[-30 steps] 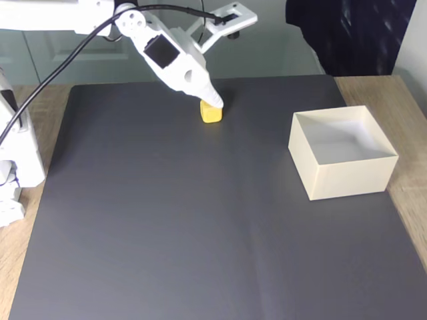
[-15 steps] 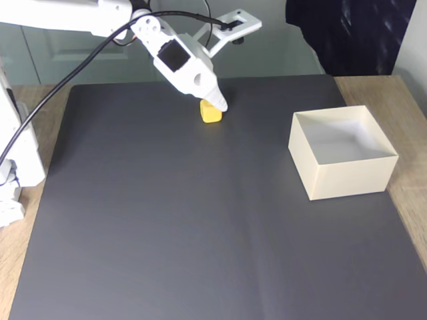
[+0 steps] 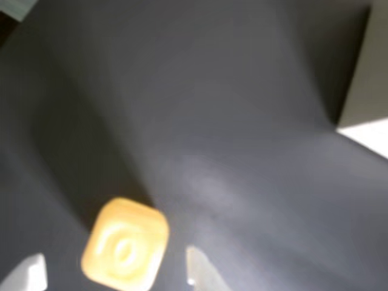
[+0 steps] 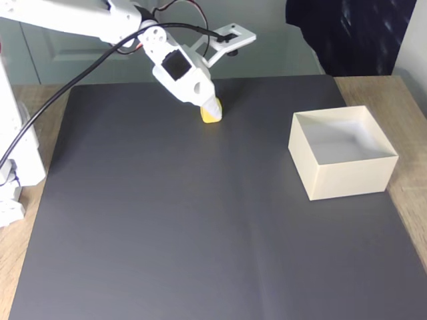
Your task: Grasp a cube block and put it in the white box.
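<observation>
Currently the pincer (image 4: 212, 107) sits down over the cube block (image 4: 211, 117) at the far-centre part of the dark grey mat (image 4: 200, 220), w/ the white arm reaching in from the upper left of the fixed view. One white fingertip covers most of the cube's top, so just the lower yellow part shows there. In the wrist view the cube block (image 3: 125, 244) lies on the mat between two pale fingertips, one (image 3: 31, 274) at the bottom-left corner and one (image 3: 200, 271) just right of the cube; the pincer (image 3: 115, 274) is spread, w/ a clear gap of mat on the right side of the cube. No contact on the left side either, though pic is blurry. A faint embossed ring mark shows on the cube's top face.

The white box (image 4: 342, 151) stands well apart, at the right edge of the mat in the fixed view, lidless, pale inside; its corner (image 3: 364, 79) shows at the upper right of the wrist view. Mat lies on a wood tabletop (image 4: 410, 193).
</observation>
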### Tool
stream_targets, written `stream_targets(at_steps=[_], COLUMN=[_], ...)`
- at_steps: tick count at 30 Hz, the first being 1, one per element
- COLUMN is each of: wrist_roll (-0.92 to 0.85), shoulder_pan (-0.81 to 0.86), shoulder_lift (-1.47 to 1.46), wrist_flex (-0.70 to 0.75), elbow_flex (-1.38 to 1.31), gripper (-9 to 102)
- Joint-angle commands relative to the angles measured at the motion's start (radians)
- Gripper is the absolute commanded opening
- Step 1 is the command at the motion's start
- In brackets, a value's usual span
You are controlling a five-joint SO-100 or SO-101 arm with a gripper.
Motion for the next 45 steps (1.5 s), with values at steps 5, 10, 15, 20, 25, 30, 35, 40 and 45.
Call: stream_targets(at_steps=[5,10,15,20,25,30,35,40,45], wrist_roll=[-0.014,-0.012,-0.014,-0.014,-0.014,-0.012,-0.011,0.002,-0.006], shoulder_pan=[-0.02,-0.008,0.005,0.012,0.02,0.02,0.018,0.015,0.0], shoulder_lift=[-0.028,-0.054,-0.064,-0.081,-0.103,-0.117,-0.127,-0.132,-0.129], wrist_flex=[-0.034,-0.035,-0.035,-0.031,-0.043,-0.046,-0.061,-0.071,-0.069], elbow_flex=[-0.055,-0.087,-0.109,-0.114,-0.114,-0.112,-0.115,-0.117,-0.124], gripper=[29,27,26,23,23,22,21,13,0])
